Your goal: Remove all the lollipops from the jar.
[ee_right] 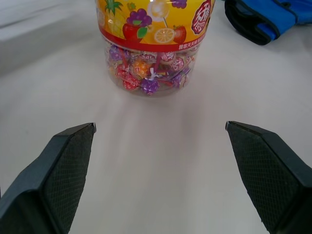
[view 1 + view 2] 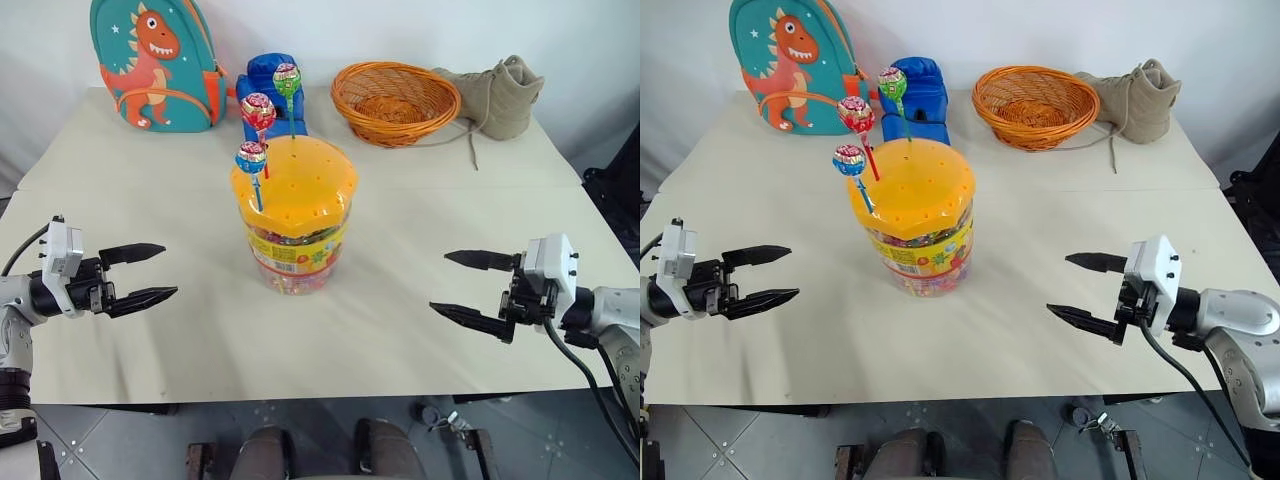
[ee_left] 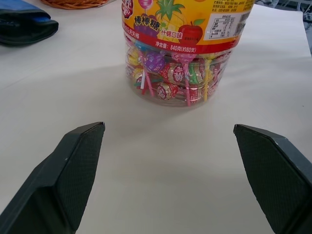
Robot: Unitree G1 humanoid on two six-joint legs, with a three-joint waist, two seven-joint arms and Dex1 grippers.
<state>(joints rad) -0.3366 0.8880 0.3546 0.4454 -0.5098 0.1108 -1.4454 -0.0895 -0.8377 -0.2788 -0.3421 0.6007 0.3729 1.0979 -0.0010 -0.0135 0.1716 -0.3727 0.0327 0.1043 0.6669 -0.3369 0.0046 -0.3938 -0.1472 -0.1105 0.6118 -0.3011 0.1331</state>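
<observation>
The jar, a clear tub with a yellow domed lid full of small holes and a yellow-red label, stands at the middle of the table. Three lollipops stick up from the lid: a blue one at the front left, a red-pink one behind it, and a green one at the back. My left gripper hovers open to the jar's left, fingers pointing at it. On the jar's right my right gripper also stands open, empty and well apart from the jar. Both wrist views look at the jar's lower part, packed with wrapped sweets.
Along the table's back edge stand a teal dinosaur backpack, a blue glove-like object, an orange wicker basket and a beige boot. The beige table has free room around the jar.
</observation>
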